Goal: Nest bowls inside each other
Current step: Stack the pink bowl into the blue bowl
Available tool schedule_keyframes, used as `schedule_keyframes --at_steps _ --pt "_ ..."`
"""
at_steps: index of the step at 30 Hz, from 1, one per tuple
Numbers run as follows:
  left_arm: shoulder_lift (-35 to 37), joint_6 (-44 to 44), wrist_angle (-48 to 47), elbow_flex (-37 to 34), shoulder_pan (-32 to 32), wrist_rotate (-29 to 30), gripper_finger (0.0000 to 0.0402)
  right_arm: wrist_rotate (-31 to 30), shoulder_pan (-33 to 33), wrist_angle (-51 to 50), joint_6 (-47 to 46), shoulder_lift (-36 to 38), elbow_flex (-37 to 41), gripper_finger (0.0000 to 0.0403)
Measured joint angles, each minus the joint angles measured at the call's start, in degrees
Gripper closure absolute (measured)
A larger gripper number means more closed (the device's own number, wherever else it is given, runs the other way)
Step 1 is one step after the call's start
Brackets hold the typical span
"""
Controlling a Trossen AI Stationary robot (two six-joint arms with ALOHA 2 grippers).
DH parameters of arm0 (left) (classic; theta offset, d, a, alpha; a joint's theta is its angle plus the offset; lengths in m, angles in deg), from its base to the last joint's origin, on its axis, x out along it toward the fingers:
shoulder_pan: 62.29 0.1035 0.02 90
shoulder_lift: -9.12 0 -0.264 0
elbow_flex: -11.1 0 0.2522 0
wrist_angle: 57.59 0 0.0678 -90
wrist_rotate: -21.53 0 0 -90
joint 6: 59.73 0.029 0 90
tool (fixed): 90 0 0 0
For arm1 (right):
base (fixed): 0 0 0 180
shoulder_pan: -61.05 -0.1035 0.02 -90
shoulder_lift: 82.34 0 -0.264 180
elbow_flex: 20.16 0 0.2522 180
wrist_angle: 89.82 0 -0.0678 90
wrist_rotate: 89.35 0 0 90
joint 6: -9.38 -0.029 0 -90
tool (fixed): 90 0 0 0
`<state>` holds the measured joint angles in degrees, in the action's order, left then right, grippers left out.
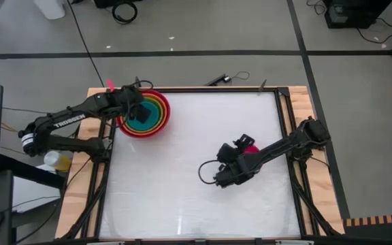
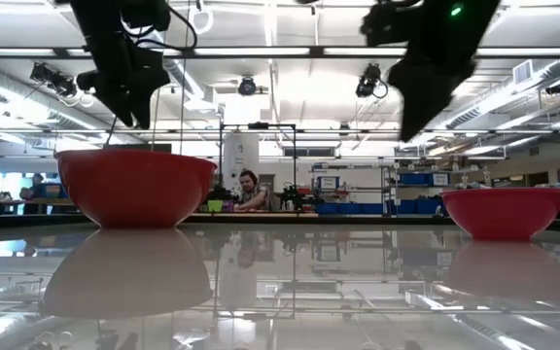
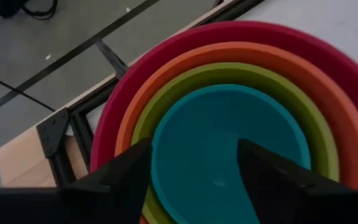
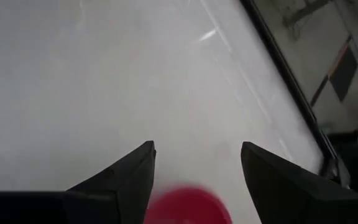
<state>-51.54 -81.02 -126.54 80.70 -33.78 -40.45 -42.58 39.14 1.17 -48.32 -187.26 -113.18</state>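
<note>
A stack of nested bowls (image 1: 143, 114) stands at the table's far left: red (image 3: 328, 56) outermost, then orange (image 3: 253, 53), yellow-green (image 3: 229, 71), and blue (image 3: 229, 137) innermost. My left gripper (image 3: 194, 146) hovers open just over the blue bowl, its fingers above the bowl's left side. A magenta-pink bowl (image 1: 252, 149) rests upright on its base on the table's right half. My right gripper (image 4: 197, 146) hangs open above the magenta-pink bowl (image 4: 188, 205), which shows low between its fingers.
The white tabletop (image 1: 182, 184) lies bare between the stack and the pink bowl and toward the near edge. A black frame (image 1: 282, 116) and wooden borders edge the table. A person (image 2: 251, 190) sits in the room far behind it.
</note>
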Motion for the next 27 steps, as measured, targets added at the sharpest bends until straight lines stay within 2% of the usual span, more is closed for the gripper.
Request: schedule_keyframes --at_steps 4,6,10,16,22,27 --pt "0.7 -1.5 0.6 0.0 -1.7 0.0 0.0138 9.3 -1.7 -4.0 -0.6 2.6 0.3 0.0160" --pt "1.2 -1.9 1.7 0.0 -3.4 0.1 0.0138 14.0 -2.4 -3.4 0.7 3.8 1.9 0.0163" --pt "1.6 -2.3 6.6 0.0 -9.7 0.2 0.0147 19.7 -2.5 1.2 2.6 6.3 6.9 0.0174" --pt "1.6 -1.1 14.7 0.0 -23.4 1.8 0.0166 24.8 0.3 11.7 4.0 9.3 16.1 0.0195" --pt "1.5 -1.9 16.0 0.0 -35.5 10.4 0.0182 29.5 3.7 22.2 8.3 10.8 23.4 0.0211" --pt "1.5 -4.3 16.0 0.0 -41.9 14.8 0.0192 28.9 6.4 22.7 8.2 10.9 25.3 0.0254"
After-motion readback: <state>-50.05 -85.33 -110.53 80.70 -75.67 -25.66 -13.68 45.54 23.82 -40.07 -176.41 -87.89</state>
